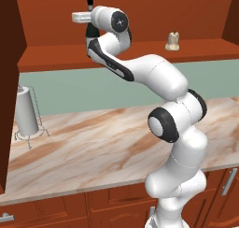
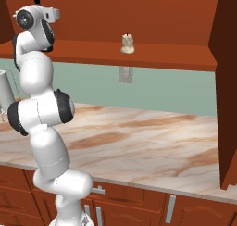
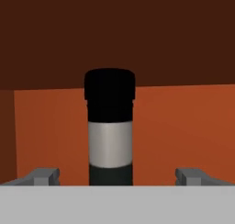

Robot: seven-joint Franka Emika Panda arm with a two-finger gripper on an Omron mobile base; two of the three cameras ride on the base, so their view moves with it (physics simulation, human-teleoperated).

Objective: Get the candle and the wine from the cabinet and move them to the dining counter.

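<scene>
From the left base view, the arm rises at lower right and folds up and back so that the tool [image 1: 88, 17] sits high inside the open cabinet [image 1: 126, 54], right at the wine [image 1: 89, 3]. The bottle's black capped top pokes above the white hand (dark lower body visible below it, next to the wrist). The candle [image 1: 173, 40] stands upright on the cabinet's inner shelf, well to the right of the bottle and apart from the arm. Below, a paper-towel roll [image 1: 25, 111] on its wire stand sits at the left of the marble surface [image 1: 107, 147], green wall behind it. Jaw state can't be read from this side.

Over in the right base view, the arm stands at left, and the tool [image 2: 46, 7] is up at shelf level by the cabinet [image 2: 152, 53]. A tiny black bit of the wine [image 2: 36, 1] shows above the hand. The candle [image 2: 127, 43] is on the shelf, near mid-frame, well right of the hand. The marble surface [image 2: 148, 141] runs beneath; the paper-towel roll [image 2: 4, 93] shows at the left edge.

Up close in the hand view, the wine [image 3: 110, 126] fills the middle: black cap, pale grey label band, dark glass below. The tool [image 3: 117, 176] is spread wide, fingertips [image 3: 43, 176] standing clear of the bottle on both sides, touching nothing, gripping nothing. Cabinet back wall sits behind the bottle.
</scene>
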